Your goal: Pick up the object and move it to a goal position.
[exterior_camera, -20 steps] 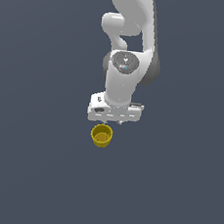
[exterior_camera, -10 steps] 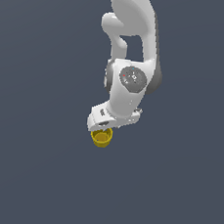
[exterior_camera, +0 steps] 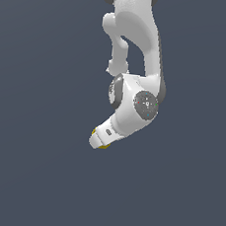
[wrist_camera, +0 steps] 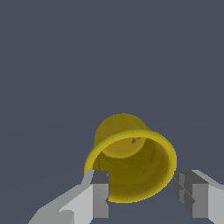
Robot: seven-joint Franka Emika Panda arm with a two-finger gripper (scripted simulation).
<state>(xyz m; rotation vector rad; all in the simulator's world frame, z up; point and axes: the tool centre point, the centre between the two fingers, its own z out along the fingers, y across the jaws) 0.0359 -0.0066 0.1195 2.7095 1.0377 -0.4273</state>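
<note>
In the wrist view the pincer [wrist_camera: 142, 197] stands spread, one grey fingertip [wrist_camera: 99, 192] just at the yellow cup [wrist_camera: 131, 164]'s rim, the other a little off it; the cup sits between them, mouth open toward the camera, on the dark counter [wrist_camera: 109, 57]. Half a second ago the cup showed clearly below the hand; now the exterior view has the tilted pincer [exterior_camera: 100, 139] covering it, only yellow slivers [exterior_camera: 103, 146] peeking out.

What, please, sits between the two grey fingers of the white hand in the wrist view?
The small yellow round cup sits between the fingers, its rim beside both pads; the wrist view shows this. Whether they touch it is unclear.
</note>
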